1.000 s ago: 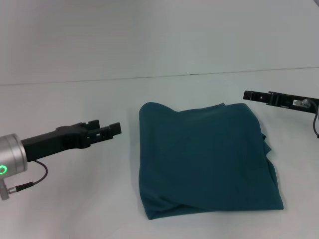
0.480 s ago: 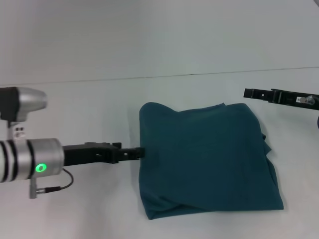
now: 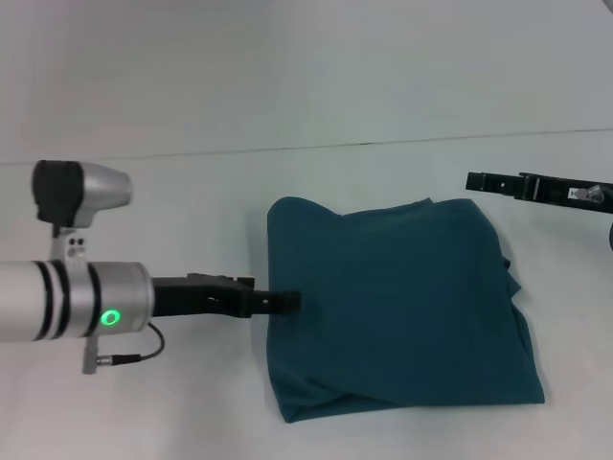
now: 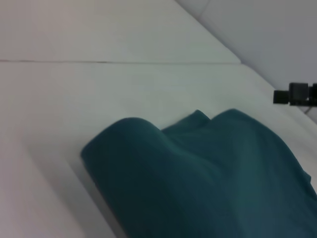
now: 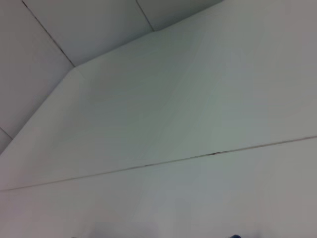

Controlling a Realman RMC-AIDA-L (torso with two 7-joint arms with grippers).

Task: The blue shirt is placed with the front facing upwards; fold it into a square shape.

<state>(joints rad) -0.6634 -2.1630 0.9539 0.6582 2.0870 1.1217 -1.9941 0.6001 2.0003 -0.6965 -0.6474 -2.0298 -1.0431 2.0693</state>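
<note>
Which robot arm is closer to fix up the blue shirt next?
Probably the left. The left hand is already at the left edge of the folded blue shirt, on the white table. The right hand hangs off past the shirt's far right corner, not touching it.

The blue shirt (image 3: 397, 307) is lying folded into a rough square on the table, edges rumpled, plain teal side showing.

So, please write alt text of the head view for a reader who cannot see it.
A blue shirt, folded into a rough square, lies on a white table. The left tool is just above its left edge; the right tool hovers apart, past its far right corner.
</note>
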